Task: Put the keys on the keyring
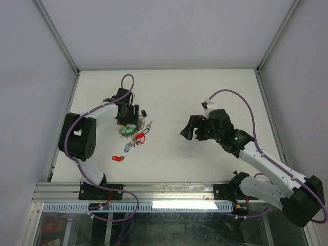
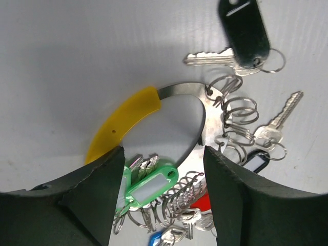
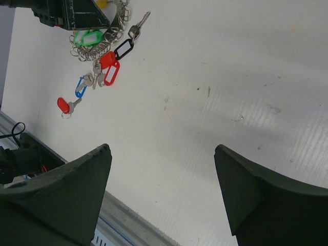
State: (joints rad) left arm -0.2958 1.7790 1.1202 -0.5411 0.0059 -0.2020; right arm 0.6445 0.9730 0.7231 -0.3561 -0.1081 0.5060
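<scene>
Pickup step: left end effector [image 2: 164, 154] wide, empty, over tangled keys [image 2: 174, 200]; right end effector [image 3: 163, 148] wide, idle at 3 o'clock. Next, pinch one key; keyring [image 2: 241, 110] perhaps at 9 o'clock.

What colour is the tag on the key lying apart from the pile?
Red; the lone silver key's plastic tag shows best in the right wrist view.

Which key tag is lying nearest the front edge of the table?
The small all-red tag. It lies alone, nearest the front edge of the table, while the blue tag and the rest sit farther back.
</scene>
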